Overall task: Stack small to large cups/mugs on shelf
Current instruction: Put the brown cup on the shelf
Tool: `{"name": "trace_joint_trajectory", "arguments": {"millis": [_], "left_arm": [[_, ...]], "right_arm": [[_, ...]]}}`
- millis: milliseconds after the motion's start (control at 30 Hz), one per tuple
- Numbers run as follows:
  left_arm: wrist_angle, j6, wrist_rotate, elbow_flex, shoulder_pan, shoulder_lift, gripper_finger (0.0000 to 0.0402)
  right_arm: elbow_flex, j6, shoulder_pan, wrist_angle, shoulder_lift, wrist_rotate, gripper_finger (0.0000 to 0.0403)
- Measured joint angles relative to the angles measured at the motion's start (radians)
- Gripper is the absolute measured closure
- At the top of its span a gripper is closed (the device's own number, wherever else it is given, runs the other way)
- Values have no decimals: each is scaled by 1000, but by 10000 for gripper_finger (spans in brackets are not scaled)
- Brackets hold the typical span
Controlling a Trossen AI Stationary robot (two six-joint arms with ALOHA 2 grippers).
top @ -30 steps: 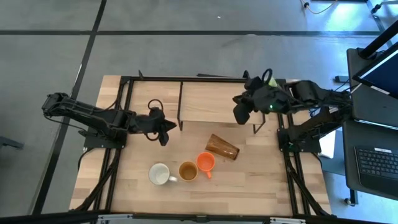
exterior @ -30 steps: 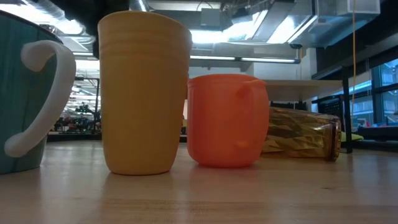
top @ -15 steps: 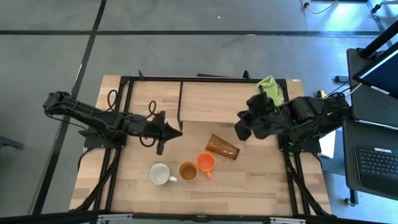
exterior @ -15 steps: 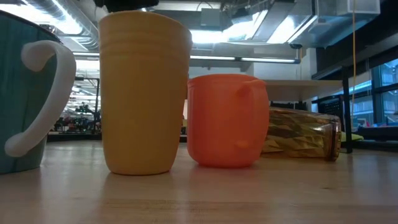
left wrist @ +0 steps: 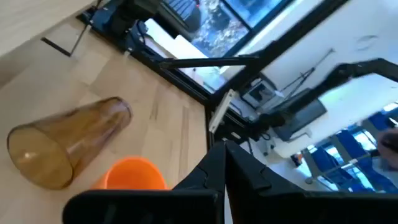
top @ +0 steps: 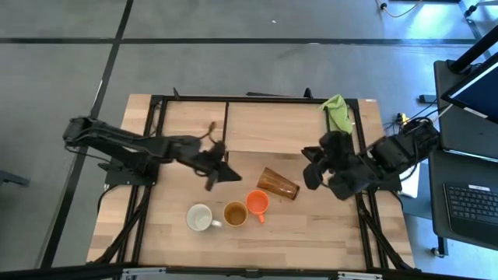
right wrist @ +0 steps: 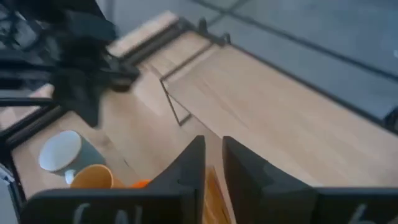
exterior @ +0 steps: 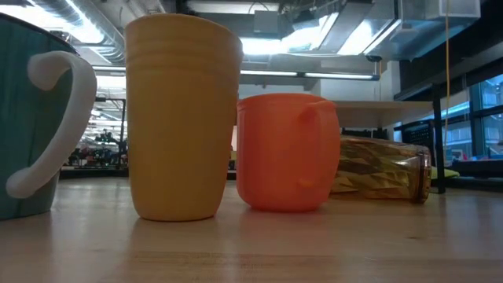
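Currently amber tumbler [top: 278, 184] on its side mid-table: light, slick, rolls; grip near rim. Left gripper [top: 226, 173] closed empty; right gripper [top: 313, 173] slightly apart.

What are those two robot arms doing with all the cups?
They are meant to stack the cups on the shelf, small to large, but none is on it yet. The white mug, tan-yellow mug and orange cup stand in a row on the table. The amber tumbler lies on its side. The left gripper, jaws shut, and the right gripper hold nothing.
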Motion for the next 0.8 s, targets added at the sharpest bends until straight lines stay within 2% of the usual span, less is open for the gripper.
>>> {"name": "trace_joint_trajectory", "arguments": {"millis": [100,200,333,433,533,600,800], "left_arm": [[-112,1,-2,141,14,115,401],[-265,0,-49,244,13,200,392],[-306,-121,-7,277,18,278,363],[-305,-237,7,285,20,317,338],[-309,-348,-35,286,13,343,318],[-314,-402,-68,286,11,350,310],[-360,-467,-246,342,-25,351,306]], "right_arm": [[0,1,42,1,0,45,312],[0,30,81,2,-2,54,266],[0,54,151,5,-11,109,204],[0,57,212,7,-26,237,169],[0,56,276,6,-45,375,157],[0,54,310,0,-57,429,156],[0,51,360,-19,-70,450,155]]}}
